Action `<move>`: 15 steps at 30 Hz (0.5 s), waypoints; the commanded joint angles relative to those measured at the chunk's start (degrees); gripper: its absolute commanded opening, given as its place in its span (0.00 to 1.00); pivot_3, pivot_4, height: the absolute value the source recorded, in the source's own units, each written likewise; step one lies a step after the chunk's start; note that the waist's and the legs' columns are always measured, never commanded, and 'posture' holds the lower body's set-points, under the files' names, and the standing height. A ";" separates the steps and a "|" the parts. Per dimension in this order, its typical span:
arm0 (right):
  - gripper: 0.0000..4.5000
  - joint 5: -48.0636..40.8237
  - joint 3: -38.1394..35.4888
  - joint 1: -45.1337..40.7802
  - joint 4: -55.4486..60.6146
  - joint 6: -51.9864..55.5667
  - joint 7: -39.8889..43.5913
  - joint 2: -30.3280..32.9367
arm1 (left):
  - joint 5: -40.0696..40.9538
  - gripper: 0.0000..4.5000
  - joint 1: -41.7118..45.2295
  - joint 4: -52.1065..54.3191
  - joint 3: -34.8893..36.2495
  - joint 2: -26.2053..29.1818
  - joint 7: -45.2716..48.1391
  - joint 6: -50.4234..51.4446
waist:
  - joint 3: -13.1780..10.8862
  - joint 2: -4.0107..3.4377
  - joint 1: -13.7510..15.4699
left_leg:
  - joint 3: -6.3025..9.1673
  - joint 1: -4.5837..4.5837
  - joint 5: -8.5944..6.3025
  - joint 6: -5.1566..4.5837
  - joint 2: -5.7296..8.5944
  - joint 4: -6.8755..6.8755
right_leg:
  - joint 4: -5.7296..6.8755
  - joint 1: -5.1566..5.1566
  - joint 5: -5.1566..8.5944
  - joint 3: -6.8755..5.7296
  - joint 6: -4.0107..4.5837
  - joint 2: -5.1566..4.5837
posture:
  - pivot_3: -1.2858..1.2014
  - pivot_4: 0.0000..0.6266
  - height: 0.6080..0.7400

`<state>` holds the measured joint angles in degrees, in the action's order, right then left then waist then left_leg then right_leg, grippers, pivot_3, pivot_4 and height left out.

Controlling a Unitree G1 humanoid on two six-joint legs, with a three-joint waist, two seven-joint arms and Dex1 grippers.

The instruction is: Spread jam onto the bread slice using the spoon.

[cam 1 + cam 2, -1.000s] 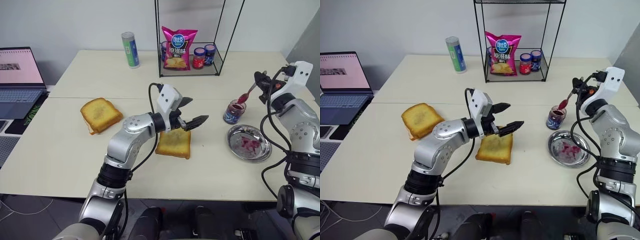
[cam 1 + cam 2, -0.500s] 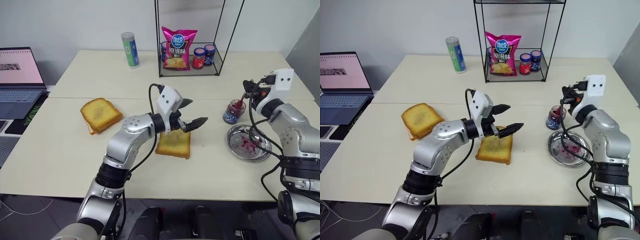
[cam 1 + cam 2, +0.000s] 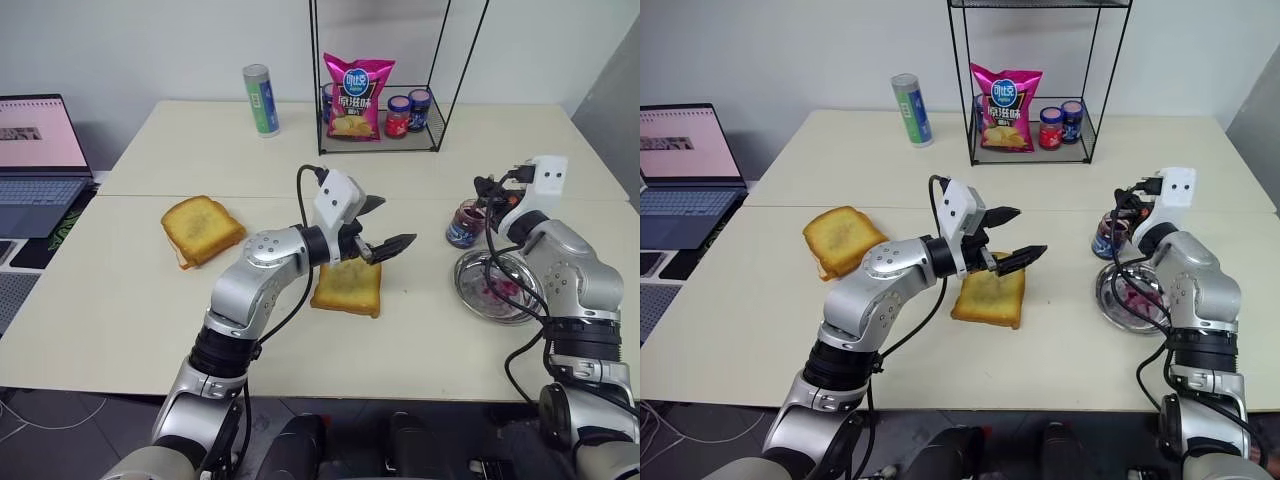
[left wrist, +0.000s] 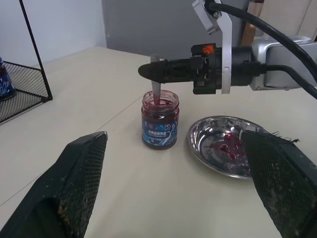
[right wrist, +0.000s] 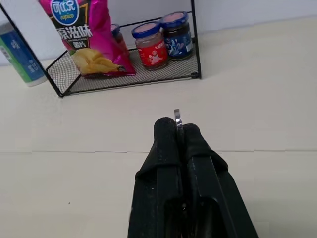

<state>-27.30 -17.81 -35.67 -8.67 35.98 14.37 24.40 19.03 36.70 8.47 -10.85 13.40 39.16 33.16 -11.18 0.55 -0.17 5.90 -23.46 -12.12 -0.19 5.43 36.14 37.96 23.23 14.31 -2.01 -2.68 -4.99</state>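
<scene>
Near the counter's right edge the right hand [image 4: 148, 71] pinches the spoon [image 4: 156, 88] upright, its bowl dipped into the jam [image 4: 160, 105], apparently to load it. The bread slice [image 3: 348, 287] lies mid-counter toward the front edge, and the left hand [image 3: 388, 228] hovers above it, fingers spread wide, holding nothing.

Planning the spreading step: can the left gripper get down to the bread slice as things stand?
Probably yes. The left gripper hangs open right above the bread slice, with nothing between them; the other slice and the jam jar lie well off to either side.
</scene>
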 commanded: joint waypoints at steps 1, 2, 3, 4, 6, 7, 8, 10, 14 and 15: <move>0.01 -4.48 -4.17 -2.34 2.70 3.06 -1.75 -0.89 | 0.42 1.00 0.46 1.72 0.72 -0.07 -0.41 -0.62 | 0.00 0.00 -0.01 | 0.00 0.00 -0.01 -0.01 0.00 0.00 | 0.01 0.00 0.00 0.00 0.00 0.00 | 0.52 0.24 1.00; 0.01 -5.52 -5.27 -2.74 2.87 3.96 -2.40 -1.25 | 0.43 1.00 0.50 1.62 0.71 -0.10 -0.38 -0.68 | 0.00 0.00 -0.02 | 0.00 0.01 -0.02 -0.03 0.00 0.00 | 0.02 0.01 -0.01 0.00 0.01 0.00 | 0.52 0.24 1.00; 0.01 -6.39 -6.17 -3.11 3.00 4.65 -2.99 -1.55 | 0.42 1.00 0.54 1.50 0.71 -0.10 -0.34 -0.76 | 0.00 0.00 -0.03 | 0.00 0.01 -0.03 -0.05 0.00 0.00 | 0.02 0.01 -0.01 0.00 0.02 0.00 | 0.52 0.24 1.00; 0.01 -6.79 -6.50 -3.21 3.21 5.12 -3.17 -1.50 | 0.39 1.00 0.61 1.35 0.67 -0.15 -0.32 -0.84 | 0.00 0.00 -0.03 | 0.00 0.01 -0.03 -0.05 0.00 0.00 | 0.02 0.01 -0.01 0.00 0.02 0.00 | 0.52 0.24 1.00; 0.01 -7.42 -6.91 -3.18 3.70 5.93 -3.44 -1.46 | 0.26 1.00 0.75 1.08 0.54 -0.31 -0.36 -0.99 | 0.00 0.00 -0.03 | 0.01 0.01 -0.03 -0.05 0.00 0.00 | 0.03 0.01 -0.02 0.00 0.03 0.00 | 0.52 0.24 1.00; 0.01 -7.76 -7.09 -3.14 3.98 6.26 -3.69 -1.52 | 0.24 1.00 0.80 1.00 0.51 -0.35 -0.34 -1.04 | 0.00 -0.01 -0.03 | 0.01 0.01 -0.03 -0.05 0.00 0.00 | 0.03 0.01 -0.02 -0.01 0.03 0.00 | 0.52 0.24 1.00; 0.01 -8.18 -7.49 -3.16 4.20 6.61 -4.01 -1.71 | 0.23 1.00 0.84 0.96 0.49 -0.38 -0.33 -1.07 | 0.00 -0.01 -0.06 | 0.00 0.01 -0.03 -0.05 0.00 0.00 | 0.03 0.01 -0.02 0.00 0.03 0.01 | 0.52 0.24 1.00; 0.01 -9.17 -8.47 -3.32 4.46 7.23 -4.79 -2.11 | 0.22 1.00 0.88 0.89 0.46 -0.37 -0.24 -1.11 | 0.00 -0.01 -0.10 | -0.01 0.01 -0.03 -0.05 0.00 0.00 | 0.03 0.01 -0.02 0.01 0.03 0.01 | 0.52 0.24 1.00; 0.01 -10.95 -10.15 -3.80 4.37 8.06 -6.38 -2.62 | 0.16 1.00 0.93 0.81 0.45 -0.32 -0.10 -1.20 | 0.01 -0.01 -0.11 | -0.01 0.01 -0.03 -0.05 0.00 0.00 | 0.05 0.01 -0.02 0.00 0.04 0.01 | 0.52 0.24 1.00; 0.01 -11.18 -10.29 -3.81 4.41 8.16 -6.66 -2.66 | 0.15 1.00 0.92 0.82 0.44 -0.31 -0.08 -1.20 | 0.01 -0.01 -0.11 | -0.01 0.01 -0.03 -0.05 0.00 0.00 | 0.05 0.01 -0.03 0.01 0.04 0.01 | 0.52 0.24 1.00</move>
<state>-36.87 -26.67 -37.54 -7.07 44.33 8.23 21.73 19.01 36.71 8.42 -10.85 13.24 39.22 33.10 -11.18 0.54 -0.28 5.88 -23.45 -12.14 -0.24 5.42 36.15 38.01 23.24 14.28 -2.00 -2.64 -4.98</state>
